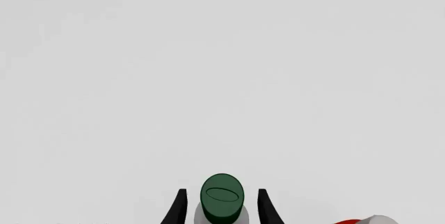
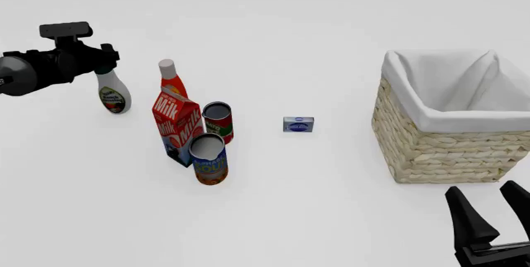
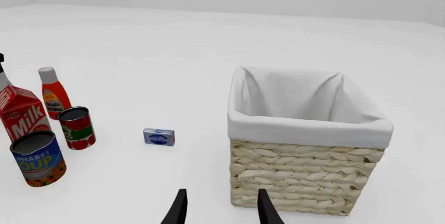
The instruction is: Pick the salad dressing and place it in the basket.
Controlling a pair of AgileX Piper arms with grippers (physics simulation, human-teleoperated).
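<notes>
- Our left gripper (image 1: 220, 206) has its two dark fingers on either side of the salad dressing (image 2: 113, 95), at the neck just under the dark green cap (image 1: 222, 197); the jaws are still open around the bottle there, not gripping it.
- In the front view the white bottle stands on the table below that gripper, label facing us.
- Just beyond it stand the red bottle (image 2: 171, 80), milk carton (image 2: 177, 126) and two cans (image 2: 218, 122).
- Our right gripper (image 3: 220, 207) has its jaws spread, holding nothing.
- The basket (image 3: 306, 169) sits close ahead of those jaws, well apart from the dressing.
</notes>
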